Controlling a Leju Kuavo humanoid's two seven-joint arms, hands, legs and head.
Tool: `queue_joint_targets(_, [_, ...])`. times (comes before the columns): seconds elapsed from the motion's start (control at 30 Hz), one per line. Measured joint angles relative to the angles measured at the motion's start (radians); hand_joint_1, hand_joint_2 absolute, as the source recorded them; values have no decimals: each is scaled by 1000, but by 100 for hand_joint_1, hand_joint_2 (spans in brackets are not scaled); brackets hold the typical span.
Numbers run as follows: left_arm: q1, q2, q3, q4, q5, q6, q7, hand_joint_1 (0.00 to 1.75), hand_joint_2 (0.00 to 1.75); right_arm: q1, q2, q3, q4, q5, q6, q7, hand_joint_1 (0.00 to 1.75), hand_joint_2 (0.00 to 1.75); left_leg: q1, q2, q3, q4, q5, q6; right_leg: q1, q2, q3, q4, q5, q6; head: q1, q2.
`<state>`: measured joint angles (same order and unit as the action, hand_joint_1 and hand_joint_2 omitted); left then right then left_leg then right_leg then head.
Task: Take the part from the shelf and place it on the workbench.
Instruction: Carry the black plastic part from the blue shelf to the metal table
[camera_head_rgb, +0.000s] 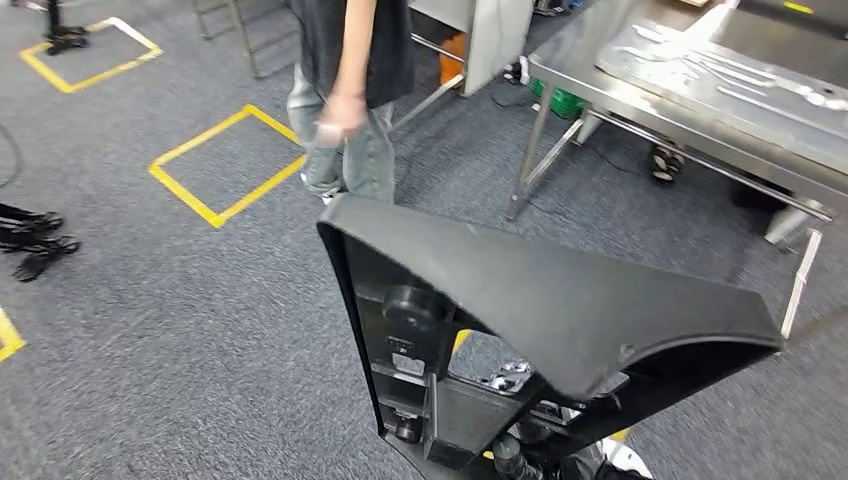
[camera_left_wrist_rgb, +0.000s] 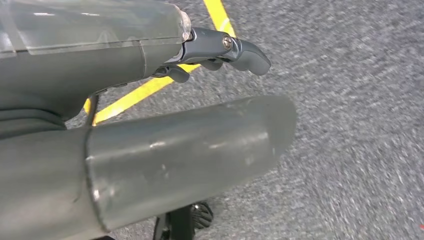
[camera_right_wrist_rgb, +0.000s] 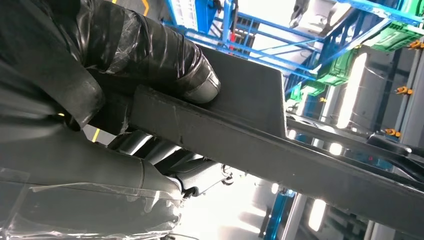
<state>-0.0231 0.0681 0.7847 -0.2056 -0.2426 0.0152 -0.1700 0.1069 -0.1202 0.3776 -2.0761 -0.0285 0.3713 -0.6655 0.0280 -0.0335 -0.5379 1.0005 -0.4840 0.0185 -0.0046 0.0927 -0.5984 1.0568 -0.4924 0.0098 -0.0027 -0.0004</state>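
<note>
The black part runs off the bottom edge of the head view and covers part of whatever holds it from below. The person is cut off above the chest, one hand smeared by motion. The workbench runs out past the right edge. In the left wrist view the carpet is streaked with blur.

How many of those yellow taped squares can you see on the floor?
2 full ones: one far left at the top, one beside the person's feet. A yellow scrap at the left edge may be another.
</note>
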Motion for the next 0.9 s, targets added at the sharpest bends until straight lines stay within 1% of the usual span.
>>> queue_joint_targets(0.03, [2, 0, 2, 0, 0, -2, -1, 0, 0, 0, 0, 1, -1, 2, -2, -1, 175, 175, -1, 14, 0, -1, 0, 5, 0, -33, -23, 49, -29, 4, 0, 0])
queue_joint_targets(0.07, [5, 0, 4, 0, 1, -3, -2, 0, 0, 0, 0, 3, -1, 6, -5, -2, 175, 175, -2, 28, 0, -1, -1, 9, 0, -61, -56, 116, -63, 7, 1, 0])
queue_joint_targets(0.1, [8, 0, 6, 0, 2, -4, -2, 0, 0, 1, 0, 5, -1, 9, -8, -2, 175, 175, -4, 44, 0, -1, -2, 11, -2, -76, -90, 183, -92, 11, 0, 0])
queue_joint_targets(0.13, [10, 0, 8, 0, 2, -3, -1, 0, 0, 2, 0, 8, -1, 13, -11, -2, 175, 175, -6, 59, 0, -1, -3, 11, -5, -83, -115, 234, -108, 13, 0, 0])
queue_joint_targets(0.17, [11, 0, 11, 0, 2, 0, 0, 0, 0, 3, 0, 12, -1, 17, -14, -2, 175, 175, -6, 73, 1, -1, -5, 10, -6, -87, -124, 250, -104, 14, 0, 0])
queue_joint_targets(0.2, [10, 0, 13, 0, -2, 5, 0, 0, 0, 3, 0, 16, -1, 19, -16, -1, 175, 175, -7, 86, 3, -1, -7, 9, -7, -90, -109, 223, -81, 13, 0, 0])
queue_joint_targets(0.23, [9, 0, 15, 0, -8, 15, -1, 0, 0, 3, 1, 21, -2, 21, -19, -1, 175, 175, -7, 98, 7, -1, -10, 7, -7, -99, -77, 164, -46, 10, 0, 0])
queue_joint_targets(0.27, [8, 0, 15, 0, -16, 28, -6, 0, 0, 3, 1, 26, -2, 23, -24, 0, 175, 175, -7, 108, 12, -1, -13, 4, -4, -119, -36, 88, -14, 4, 0, 0])
queue_joint_targets(0.3, [7, 0, 15, 0, -24, 39, -13, 0, 0, 2, 1, 30, -3, 26, -29, 1, 175, 175, -9, 118, 16, 0, -16, -1, 2, -140, -2, 24, 7, -2, 0, 0])
queue_joint_targets(0.33, [7, -1, 15, 0, -31, 44, -23, 0, 0, 2, 2, 33, -4, 27, -35, 2, 175, 175, -10, 126, 19, 0, -20, -6, 7, -155, 19, -17, 17, -9, 0, 0])
queue_joint_targets(0.37, [6, -1, 15, 0, -35, 41, -32, 0, 0, 2, 2, 36, -6, 29, -41, 2, 175, 175, -12, 135, 22, 0, -22, -11, 13, -163, 25, -35, 16, -14, 0, 0])
queue_joint_targets(0.4, [4, -1, 15, 0, -38, 32, -41, 0, 0, 3, 3, 38, -8, 31, -46, 2, 175, 175, -13, 145, 25, -1, -25, -17, 16, -154, 23, -36, 15, -18, 0, 0])
queue_joint_targets(0.43, [2, -1, 15, 0, -40, 19, -47, 0, 0, 4, 3, 41, -11, 32, -50, 2, 175, 175, -13, 152, 28, -2, -27, -22, 14, -141, 23, -38, 16, -23, 0, 0])
queue_joint_targets(0.47, [0, -1, 15, 0, -40, 8, -51, 0, 0, 6, 3, 43, -14, 33, -52, 2, 175, 175, -12, 145, 31, 1, -33, -27, 11, -130, 25, -43, 19, -28, 0, 0])
queue_joint_targets(0.5, [-2, -1, 15, 0, -41, 0, -52, 0, 0, 6, 3, 46, -16, 34, -53, 2, 175, 175, -11, 125, 26, 20, -48, -32, 8, -120, 28, -48, 22, -34, 0, 0])
queue_joint_targets(0.53, [-2, -1, 15, 0, -42, -5, -54, 0, 0, 5, 3, 48, -18, 34, -53, 2, 175, 175, -9, 97, 10, 60, -74, -36, 4, -110, 31, -52, 24, -39, 0, 0])
queue_joint_targets(0.57, [0, -1, 15, 0, -42, -7, -54, 0, 0, 5, 4, 50, -18, 34, -53, 2, 175, 175, -8, 69, -20, 124, -107, -38, 4, -100, 32, -53, 25, -42, 0, 0])
queue_joint_targets(0.6, [3, -1, 15, 0, -42, -8, -54, 0, 0, 5, 4, 52, -19, 34, -53, 3, 175, 175, -7, 51, -58, 200, -139, -40, 5, -88, 32, -52, 24, -44, 0, 0])
queue_joint_targets(0.63, [6, 0, 15, 0, -42, -8, -54, 0, 0, 6, 4, 53, -19, 34, -53, 3, 175, 175, -7, 43, -92, 262, -158, -42, 6, -74, 33, -51, 23, -45, 0, 0])
queue_joint_targets(0.67, [9, 0, 15, 0, -42, -9, -54, 0, 0, 7, 4, 54, -19, 34, -53, 3, 175, 175, -7, 40, -113, 293, -157, -42, 7, -60, 34, -50, 23, -46, 0, 0])
queue_joint_targets(0.7, [10, 0, 15, 0, -42, -9, -54, 0, 0, 7, 4, 55, -19, 34, -53, 3, 175, 175, -7, 38, -114, 281, -132, -41, 7, -46, 36, -48, 21, -46, 0, 0])
queue_joint_targets(0.73, [10, 0, 15, 0, -42, -10, -54, 0, 0, 7, 4, 55, -19, 34, -53, 3, 175, 175, -7, 32, -95, 227, -91, -39, 7, -32, 39, -47, 19, -45, 0, 0])
queue_joint_targets(0.77, [10, 0, 15, 0, -42, -10, -54, 0, 0, 7, 4, 55, -19, 34, -53, 3, 175, 175, -7, 15, -67, 153, -49, -35, 6, -19, 43, -45, 17, -43, 0, 0])
queue_joint_targets(0.8, [10, 1, 15, 0, -42, -10, -55, 0, 0, 7, 4, 56, -19, 34, -53, 3, 175, 175, -6, -5, -39, 84, -19, -31, 7, -7, 44, -43, 15, -40, 0, 0])
queue_joint_targets(0.83, [10, 1, 15, 0, -42, -10, -55, 0, 0, 6, 4, 56, -19, 34, -53, 3, 175, 175, -7, -23, -18, 37, -4, -27, 7, 4, 43, -41, 14, -35, 0, 0])
queue_joint_targets(0.87, [10, 1, 15, 0, -42, -10, -55, 0, 0, 6, 4, 56, -19, 34, -53, 3, 175, 175, -8, -33, -8, 14, -2, -23, 5, 15, 40, -40, 14, -30, 0, 0])
queue_joint_targets(0.9, [9, 2, 15, 0, -42, -10, -55, 0, 0, 7, 4, 57, -19, 34, -53, 3, 175, 175, -10, -31, -5, 8, -5, -20, 4, 26, 37, -41, 16, -24, 0, 0])
